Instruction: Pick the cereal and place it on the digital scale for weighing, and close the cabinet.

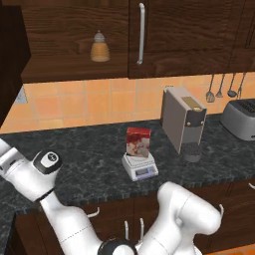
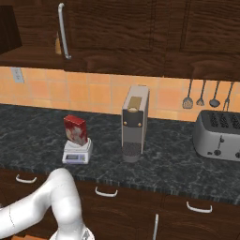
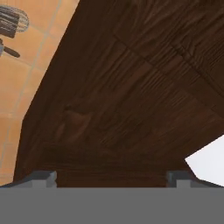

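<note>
The cereal [image 1: 138, 141] [image 2: 75, 129], a small red box, stands upright on the top plate of the digital scale [image 1: 141, 170] [image 2: 76, 153] on the dark counter. Above it, the cabinet [image 1: 194, 35] [image 2: 122, 28] has its right door shut, with a silver bar handle [image 1: 141, 33] [image 2: 63, 31]. Its left bay stands open, and a dark door panel [image 1: 10, 64] shows edge-on at far left. In the hand view my gripper [image 3: 111, 179] is open with nothing between its fingertips [image 3: 43, 178], close up against dark brown wood [image 3: 131, 87].
An amber bottle [image 1: 99, 47] [image 2: 57, 44] sits in the open bay. A grey coffee machine [image 1: 182, 119] [image 2: 135, 121] stands right of the scale, with a toaster [image 1: 241, 119] [image 2: 219, 136] further right and utensils [image 1: 220, 87] [image 2: 201, 93] on the tiled wall.
</note>
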Motion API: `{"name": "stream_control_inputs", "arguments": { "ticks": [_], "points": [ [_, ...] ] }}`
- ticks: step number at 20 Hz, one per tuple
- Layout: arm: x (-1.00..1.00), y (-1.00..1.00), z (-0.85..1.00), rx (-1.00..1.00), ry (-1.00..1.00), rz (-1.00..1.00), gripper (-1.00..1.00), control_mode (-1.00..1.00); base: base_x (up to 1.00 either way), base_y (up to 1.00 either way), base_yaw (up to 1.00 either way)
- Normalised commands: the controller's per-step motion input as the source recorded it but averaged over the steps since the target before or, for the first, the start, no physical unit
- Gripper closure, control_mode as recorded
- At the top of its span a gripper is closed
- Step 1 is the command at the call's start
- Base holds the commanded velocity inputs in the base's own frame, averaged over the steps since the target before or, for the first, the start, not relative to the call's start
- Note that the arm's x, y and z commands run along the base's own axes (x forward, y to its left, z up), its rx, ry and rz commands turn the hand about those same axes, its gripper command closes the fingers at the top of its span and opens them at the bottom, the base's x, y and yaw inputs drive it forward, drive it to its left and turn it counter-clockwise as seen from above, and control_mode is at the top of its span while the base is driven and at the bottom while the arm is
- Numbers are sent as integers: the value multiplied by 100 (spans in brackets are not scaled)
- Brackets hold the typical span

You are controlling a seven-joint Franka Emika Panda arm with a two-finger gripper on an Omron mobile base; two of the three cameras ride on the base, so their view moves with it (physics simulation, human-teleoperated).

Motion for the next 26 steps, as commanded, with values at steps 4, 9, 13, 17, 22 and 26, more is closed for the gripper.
{"name": "stream_control_inputs", "arguments": {
  "ticks": [4,9,13,17,22,26],
  "points": [
    [-3,87,-99,-1,-24,-4,-100,-100,0,0,0],
    [0,100,-26,4,-29,-13,-100,-100,0,0,0],
    [-5,29,33,32,-17,-10,-100,-100,0,0,0],
    [-31,-18,15,62,-10,-2,-100,-100,0,0,0],
    [-72,-52,0,74,-15,-3,-100,-100,0,0,0],
    [-77,-64,0,69,-4,-8,-100,-100,0,0,0]
  ]
}}
